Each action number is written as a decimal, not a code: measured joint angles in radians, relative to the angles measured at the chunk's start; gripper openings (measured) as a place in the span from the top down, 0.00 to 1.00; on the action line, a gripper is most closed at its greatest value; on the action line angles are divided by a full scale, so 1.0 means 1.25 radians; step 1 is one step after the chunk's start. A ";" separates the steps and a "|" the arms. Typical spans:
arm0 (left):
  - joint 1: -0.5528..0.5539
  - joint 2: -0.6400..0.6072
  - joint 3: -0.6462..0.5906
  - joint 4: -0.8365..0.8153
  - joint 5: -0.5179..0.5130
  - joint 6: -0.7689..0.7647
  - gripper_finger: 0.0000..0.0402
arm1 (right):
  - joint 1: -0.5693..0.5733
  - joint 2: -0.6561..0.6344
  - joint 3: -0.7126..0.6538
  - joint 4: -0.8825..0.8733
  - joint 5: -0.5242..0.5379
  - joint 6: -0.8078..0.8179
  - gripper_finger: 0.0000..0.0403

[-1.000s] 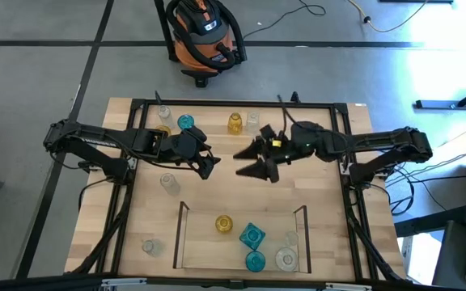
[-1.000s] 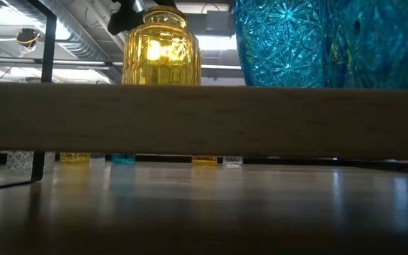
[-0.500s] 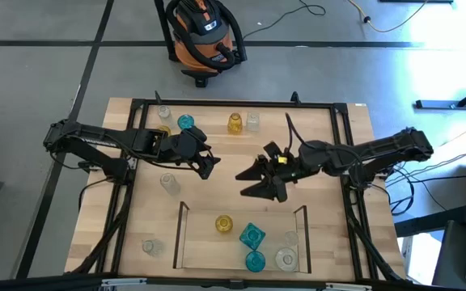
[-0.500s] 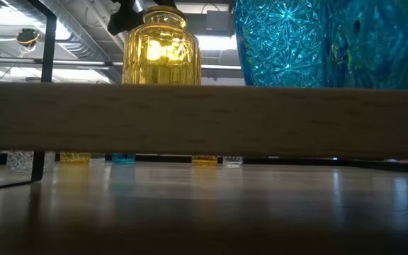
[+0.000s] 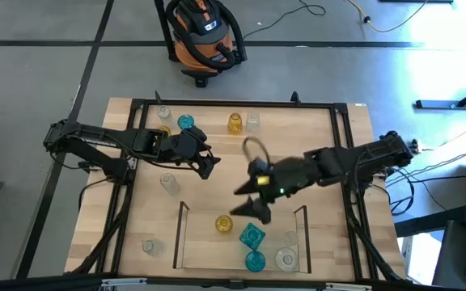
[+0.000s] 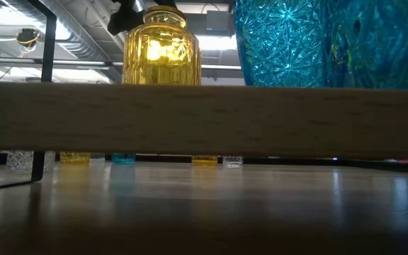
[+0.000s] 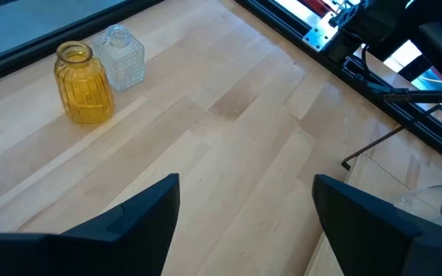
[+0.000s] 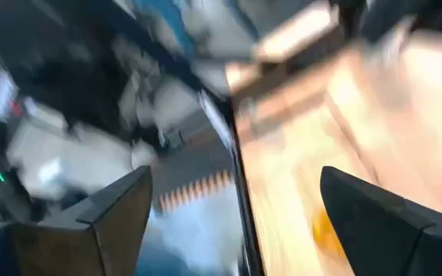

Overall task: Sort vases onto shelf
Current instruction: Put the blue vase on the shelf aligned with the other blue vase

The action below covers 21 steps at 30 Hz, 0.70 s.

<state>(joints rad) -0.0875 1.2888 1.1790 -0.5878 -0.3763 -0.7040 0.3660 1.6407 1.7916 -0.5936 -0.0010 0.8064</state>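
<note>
Grey floor surrounds the tabletop (image 5: 144,174), and an orange and black shop vacuum (image 5: 203,32) stands beyond its far edge. Your right pincer (image 5: 249,202) hangs over the far edge of the shelf (image 5: 180,234), its fingers spread wide apart with nothing between them, so you are between picks on that side. On the shelf, which sits against the tabletop's near edge, are a yellow vase (image 5: 223,223), two teal vases (image 5: 252,236) and two clear vases (image 5: 285,258). Loose ones are along the far edge: a yellow vase beside a clear one (image 5: 252,121), a teal vase (image 5: 185,122), plus others near the far left corner; one clear vase (image 5: 168,183) stands left of centre and another (image 5: 149,246) near the near left corner. Your left pincer (image 5: 207,164) waits left of centre, fingers apart and empty, looking toward the yellow vase (image 7: 85,93) by the far edge. If you mean to fetch the next one with the right arm, lift clear of the rail and the vases already placed, approach from above, centre the fingers on the glass body and close gently, since glass will likely slip or tip. Set it beside its own colour without knocking neighbours. No brand, label or writing can be read anywhere.
</note>
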 joint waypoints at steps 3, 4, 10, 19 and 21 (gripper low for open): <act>0.000 0.000 0.000 0.000 0.000 0.000 0.28 | 0.033 0.042 0.074 -0.149 -0.020 0.007 0.20; 0.000 0.000 0.000 0.000 0.000 0.000 0.28 | 0.045 0.057 0.088 -0.199 -0.022 0.016 0.20; 0.000 0.000 0.000 0.000 0.000 0.000 0.28 | 0.107 0.112 0.099 -0.307 -0.049 0.082 0.25; 0.000 0.000 0.000 0.001 0.000 0.000 0.28 | 0.131 0.192 0.098 -0.311 -0.029 0.135 0.29; 0.000 0.000 0.000 0.001 0.000 0.000 0.28 | 0.131 0.200 0.098 -0.331 -0.005 0.149 0.30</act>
<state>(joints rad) -0.0874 1.2888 1.1787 -0.5870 -0.3763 -0.7042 0.5297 1.8906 1.9137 -1.0070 -0.0076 0.9929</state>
